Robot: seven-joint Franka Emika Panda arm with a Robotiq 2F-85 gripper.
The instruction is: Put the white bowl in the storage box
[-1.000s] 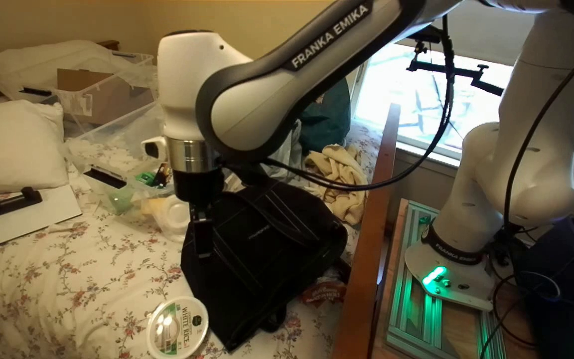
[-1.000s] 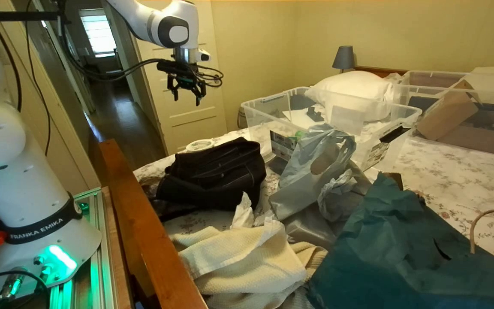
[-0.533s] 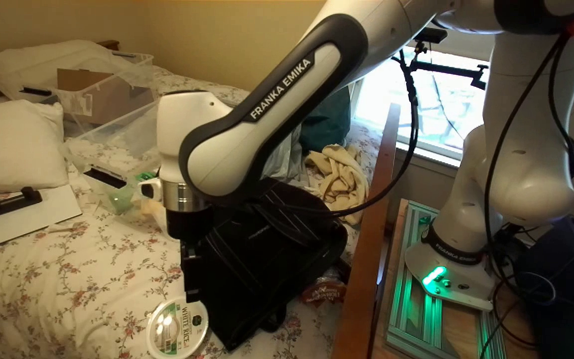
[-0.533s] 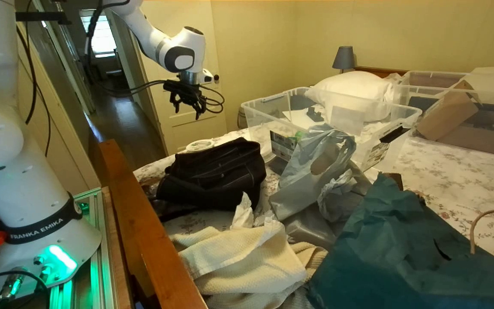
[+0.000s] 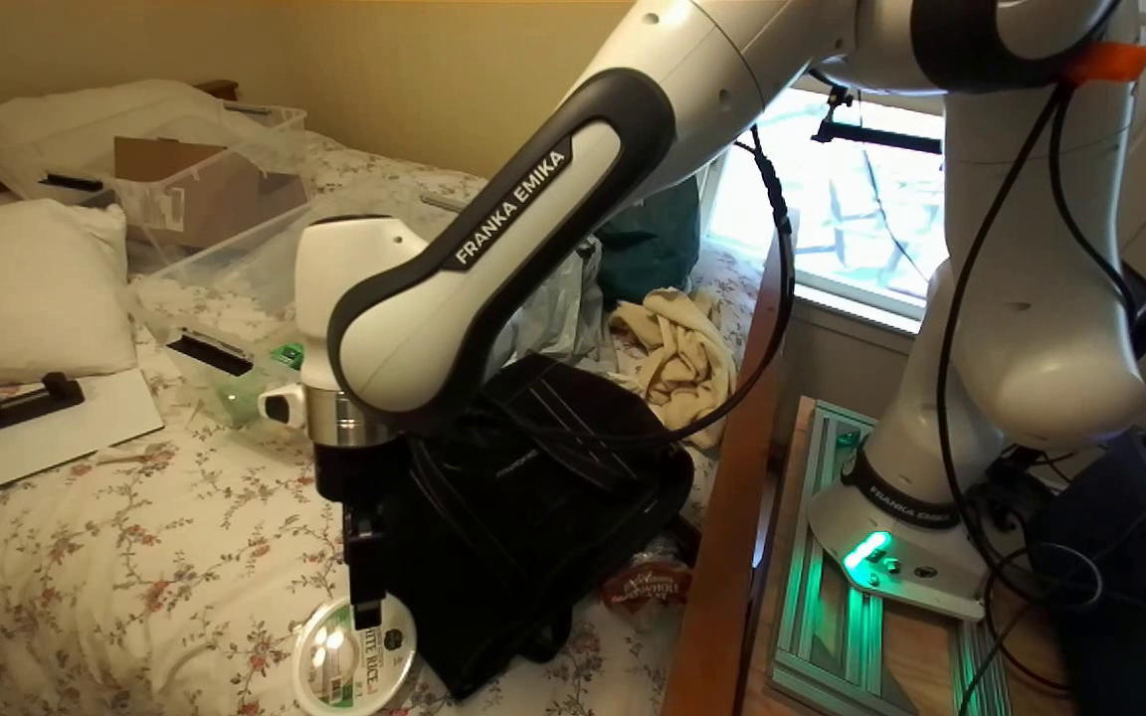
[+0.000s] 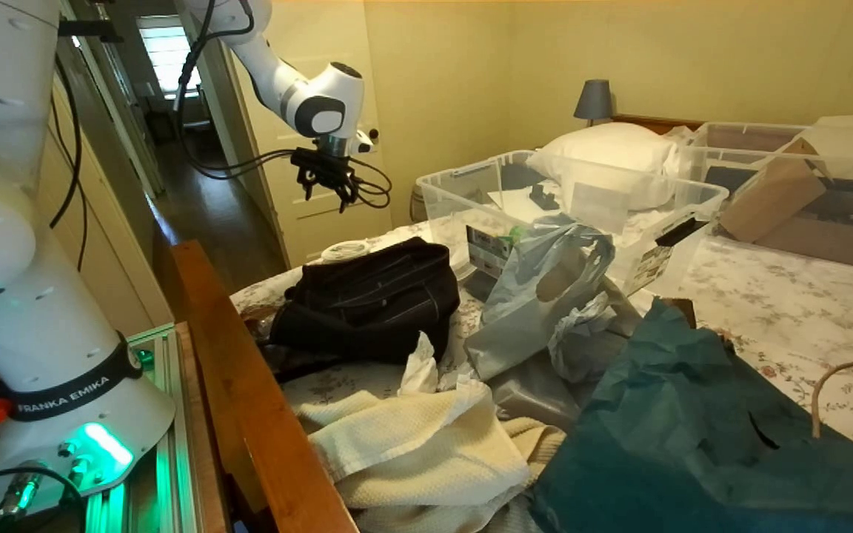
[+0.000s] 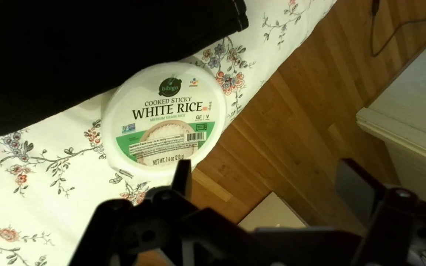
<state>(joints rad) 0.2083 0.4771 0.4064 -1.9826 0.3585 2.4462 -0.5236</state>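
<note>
Evidently the gripper (image 7: 265,162) is hovering near the edge of the bed (image 7: 39,192), its two sides standing spread and holding nothing, so no grasp is being made yet. Below it and apart, the white bowl (image 7: 165,118) is lying flat close to that same edge, just beside the black bag (image 7: 68,55). Farther in from the edge, the storage box (image 6: 656,259) is standing without the bowl, so only the approach is probably being worked on, with grasping, lifting, carrying and releasing all remaining.
</note>
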